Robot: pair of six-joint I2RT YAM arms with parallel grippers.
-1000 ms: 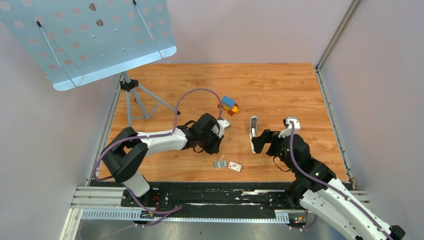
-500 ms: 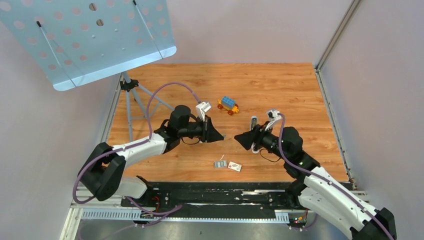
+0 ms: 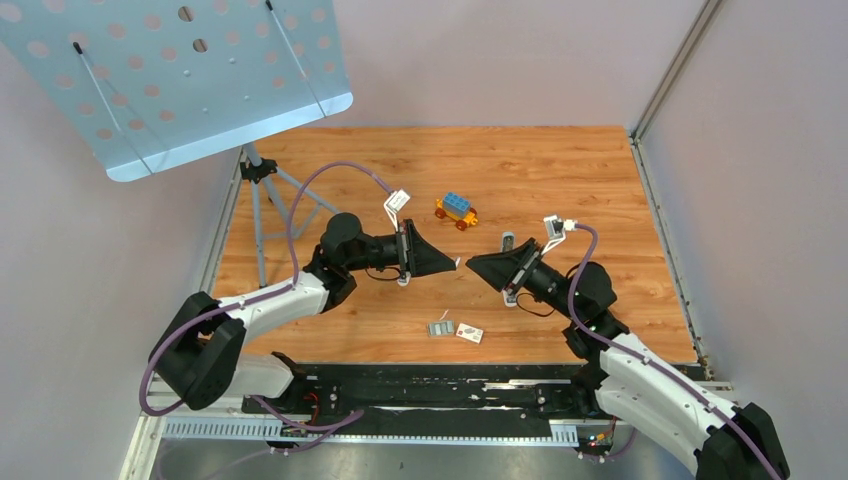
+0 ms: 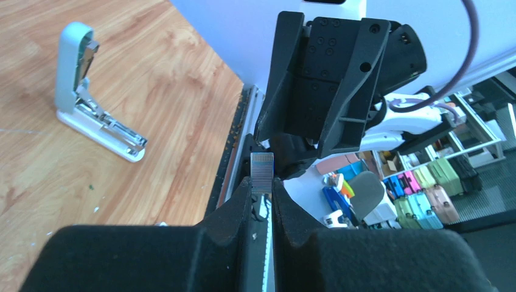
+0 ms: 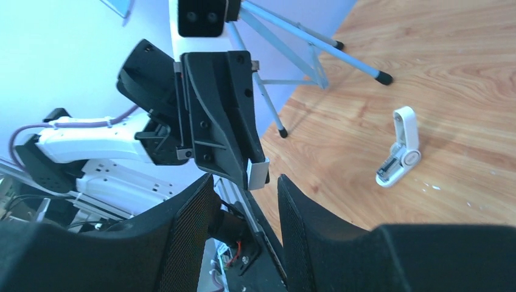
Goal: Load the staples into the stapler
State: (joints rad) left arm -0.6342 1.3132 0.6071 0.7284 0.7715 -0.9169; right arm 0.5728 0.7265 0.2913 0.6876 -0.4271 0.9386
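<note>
My left gripper (image 4: 261,182) is shut on a short grey strip of staples (image 4: 262,170), which sticks out past its fingertips. In the top view the left gripper (image 3: 455,263) and the right gripper (image 3: 471,262) point at each other, tips almost meeting above the table. The right gripper (image 5: 244,178) is open, and the strip of staples (image 5: 258,172) hangs just beyond its tips, between the two jaws and touching neither. The white stapler (image 4: 91,103) lies hinged open on the wood, partly hidden under the right gripper in the top view. More staples (image 3: 440,328) lie near the front edge.
A small white printed box (image 3: 469,333) lies beside the loose staples. A toy of coloured blocks (image 3: 456,210) sits behind the grippers. A music stand on a tripod (image 3: 275,190) occupies the back left, its perforated plate (image 3: 180,70) overhanging. Grey walls enclose the table.
Both arms swung from pointing down at the table to facing each other, then drew closer. The left carried the strip up. The right gripper's jaws narrowed.
</note>
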